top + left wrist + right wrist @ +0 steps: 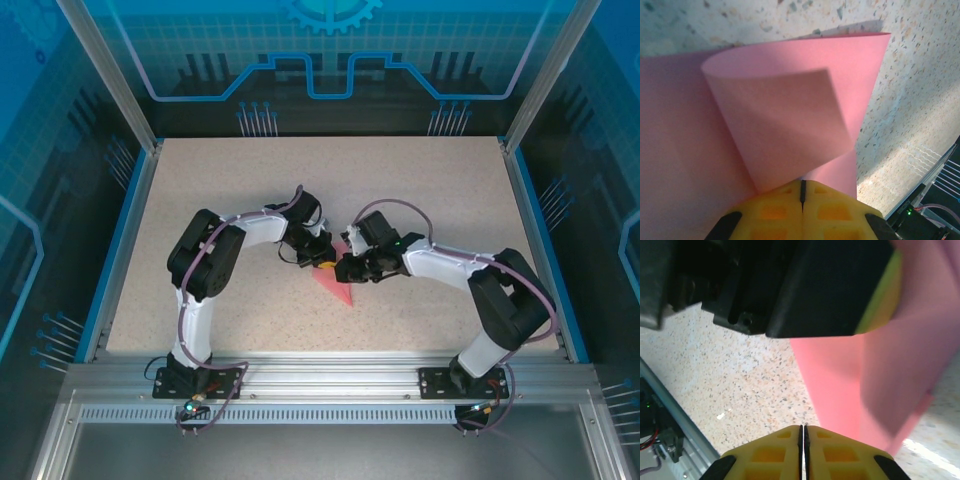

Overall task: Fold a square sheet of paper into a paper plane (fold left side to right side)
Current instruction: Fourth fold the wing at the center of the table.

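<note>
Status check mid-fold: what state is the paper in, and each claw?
square sheet of paper: one flap curled up and over in a rounded bend, not creased flat.
left claw: shut, pinching the corner of the lifted flap.
right claw: slightly open, beside the paper's edge; whether it grips the paper is unclear.

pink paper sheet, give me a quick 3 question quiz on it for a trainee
1. True or false: the sheet of paper lies fully flat on the table.
2. Where does the left gripper meet the sheet? A) at the end of a flap curled over the rest B) on a flat far edge C) nowhere near it
3. Fill in: the fingers of the right gripper stand ___.
Key: 1 false, one part curls up and over; 2 A; 3 slightly open.
</note>
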Motion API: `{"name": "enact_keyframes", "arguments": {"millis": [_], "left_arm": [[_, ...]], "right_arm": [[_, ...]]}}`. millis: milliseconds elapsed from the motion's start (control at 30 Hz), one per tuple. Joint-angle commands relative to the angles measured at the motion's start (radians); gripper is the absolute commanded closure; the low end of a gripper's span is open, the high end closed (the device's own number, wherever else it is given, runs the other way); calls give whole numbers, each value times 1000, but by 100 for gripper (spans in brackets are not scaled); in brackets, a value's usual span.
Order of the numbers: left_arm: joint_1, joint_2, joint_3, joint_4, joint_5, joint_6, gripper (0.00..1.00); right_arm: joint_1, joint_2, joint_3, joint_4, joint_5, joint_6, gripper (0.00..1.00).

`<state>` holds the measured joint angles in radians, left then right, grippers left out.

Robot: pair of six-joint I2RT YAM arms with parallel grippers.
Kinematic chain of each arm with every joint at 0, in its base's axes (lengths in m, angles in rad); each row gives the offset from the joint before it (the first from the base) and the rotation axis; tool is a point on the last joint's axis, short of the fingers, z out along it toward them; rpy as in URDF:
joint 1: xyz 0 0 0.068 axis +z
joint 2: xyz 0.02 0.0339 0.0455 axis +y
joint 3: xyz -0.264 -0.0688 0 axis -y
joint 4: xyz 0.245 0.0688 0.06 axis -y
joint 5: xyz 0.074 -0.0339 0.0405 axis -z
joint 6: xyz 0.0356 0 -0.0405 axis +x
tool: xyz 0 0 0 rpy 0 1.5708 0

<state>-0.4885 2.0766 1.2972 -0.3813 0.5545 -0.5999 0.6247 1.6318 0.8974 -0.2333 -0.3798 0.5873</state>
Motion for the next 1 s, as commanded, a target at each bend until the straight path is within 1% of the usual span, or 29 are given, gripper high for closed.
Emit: {"name": "enact_keyframes", "arguments": {"millis": [0,567,967], "left_arm": [[-6,26,-52,-79,-67,8,100],[-7,25,-50,-85,-74,9,100],[-7,26,-39,-97,-82,15,100]], "right_arm": [[17,49,-10,17,-51,35,89],[27,88,-55,-86,19,2,89],[38,95,-71,-107,20,2,89]]}}
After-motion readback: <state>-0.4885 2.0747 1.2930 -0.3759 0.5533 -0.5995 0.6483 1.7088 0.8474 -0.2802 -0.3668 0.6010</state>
